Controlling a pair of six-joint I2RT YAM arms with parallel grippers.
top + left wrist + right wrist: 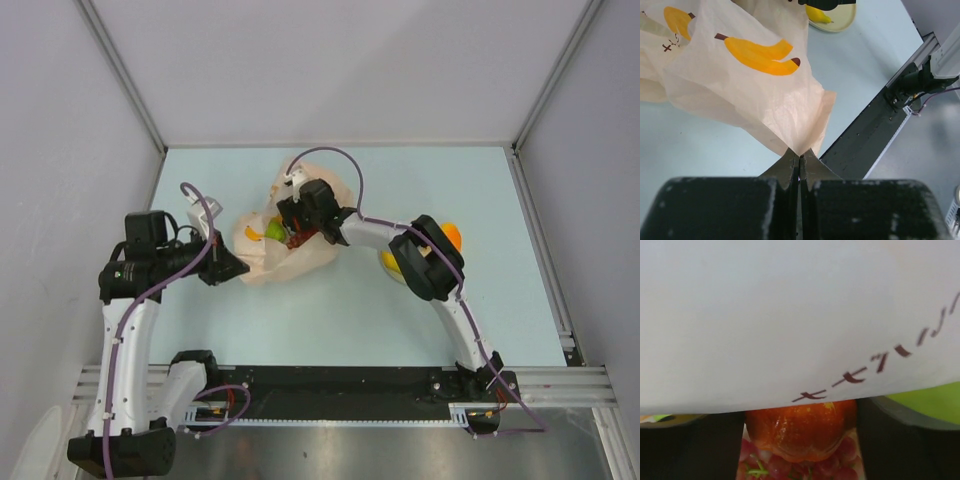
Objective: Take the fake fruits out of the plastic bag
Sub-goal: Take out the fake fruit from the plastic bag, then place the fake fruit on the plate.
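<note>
The peach plastic bag (262, 252) lies mid-table. My left gripper (236, 268) is shut on the bag's near-left edge; in the left wrist view the film (765, 85) with printed bananas runs into the closed jaws of the left gripper (800, 159). My right gripper (300, 222) reaches into the bag's mouth. In the right wrist view the right gripper (801, 440) has a finger on each side of the red round fruit (802, 427), touching it. The grape bunch (790, 467) lies under it and the green apple (932, 400) to the right. Bag film (790, 315) covers the upper view.
A cream plate (388, 265) lies right of the bag, mostly under the right arm, with an orange fruit (452, 236) beside it. The plate (842, 21) holds a yellow fruit (817, 15). The black base rail (340, 385) runs along the near edge. Grey walls enclose the table.
</note>
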